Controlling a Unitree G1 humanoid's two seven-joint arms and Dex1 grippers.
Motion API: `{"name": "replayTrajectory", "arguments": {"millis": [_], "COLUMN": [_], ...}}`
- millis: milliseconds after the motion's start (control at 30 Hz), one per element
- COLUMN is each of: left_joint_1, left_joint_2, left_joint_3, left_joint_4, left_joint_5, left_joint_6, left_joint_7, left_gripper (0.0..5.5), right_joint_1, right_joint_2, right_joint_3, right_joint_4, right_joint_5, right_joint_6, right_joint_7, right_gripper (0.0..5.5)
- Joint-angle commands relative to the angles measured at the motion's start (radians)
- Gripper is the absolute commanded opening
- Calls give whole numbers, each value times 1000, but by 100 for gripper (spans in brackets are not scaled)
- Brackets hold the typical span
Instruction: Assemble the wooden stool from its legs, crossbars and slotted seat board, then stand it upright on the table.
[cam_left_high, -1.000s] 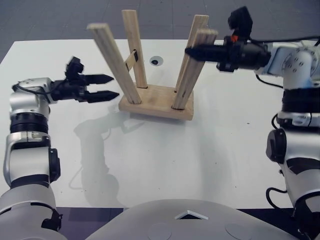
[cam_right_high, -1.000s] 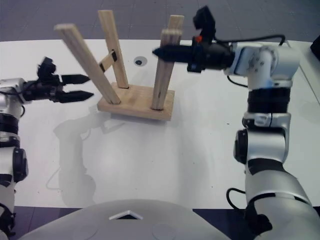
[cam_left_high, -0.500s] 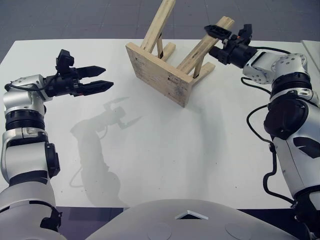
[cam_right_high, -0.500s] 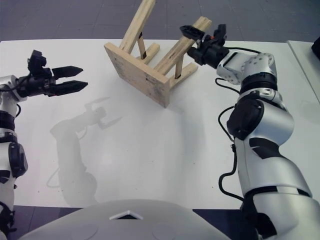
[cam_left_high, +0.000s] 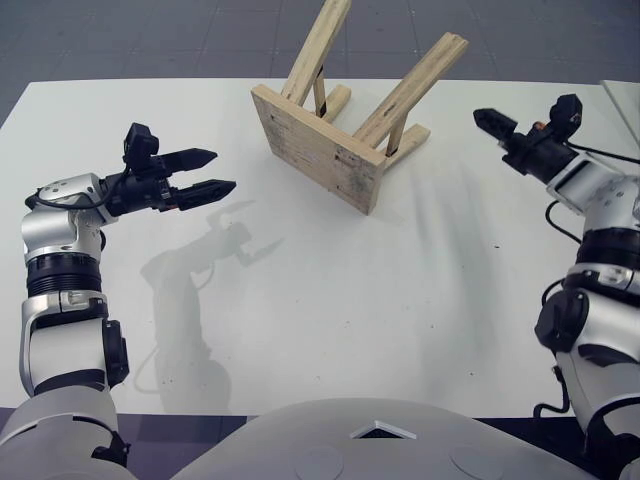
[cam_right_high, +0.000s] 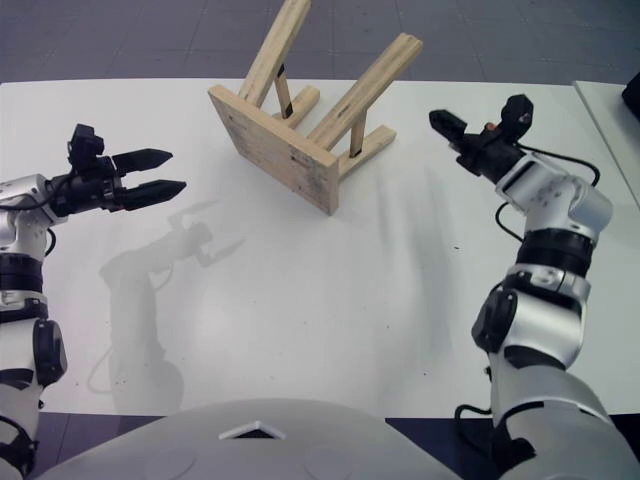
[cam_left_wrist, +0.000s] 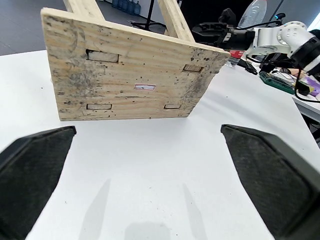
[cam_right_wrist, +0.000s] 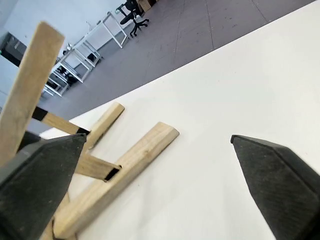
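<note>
While the wooden stool (cam_left_high: 340, 165) lies tipped on its side at the far middle of the table (cam_left_high: 330, 320), we see its slotted seat board (cam_left_wrist: 135, 85) standing on one edge, its flat face turned toward our left gripper (cam_left_high: 222, 170). The legs (cam_left_high: 420, 80) run away from the board toward the far right. The lower ones rest on the tabletop and the upper ones slant up into the air. Our left jaws are spread wide and grasp nothing. Our right gripper (cam_left_high: 490, 130) hangs near the leg ends, apart from them, its jaws likewise spread and bare.
</note>
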Motion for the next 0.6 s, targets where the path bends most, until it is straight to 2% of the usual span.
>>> {"name": "replayTrajectory", "arguments": {"millis": [33,333,467,600], "left_joint_1": [88,130,146,162], "left_joint_2": [-33,-46,-49,-38], "left_joint_3": [38,24,21,3], "left_joint_4": [-132,-168,-183,-185], "left_joint_5": [-18,-18,-29,-21], "left_joint_6": [-52,-53,-50,-57], "left_joint_7": [90,120,136,133], "left_gripper": [540,540,540,540], "right_joint_1": [343,347,302,304], "right_joint_2": [-51,38,97,98], "right_joint_3": [380,563,582,564], "right_joint_4": [-672,-736,-669,-673], "right_joint_5": [-75,-183,-248,-278], "right_joint_6": [-16,-88,-142,-95], "right_joint_7": [95,78,29,-5], "right_gripper": [539,539,539,539]}}
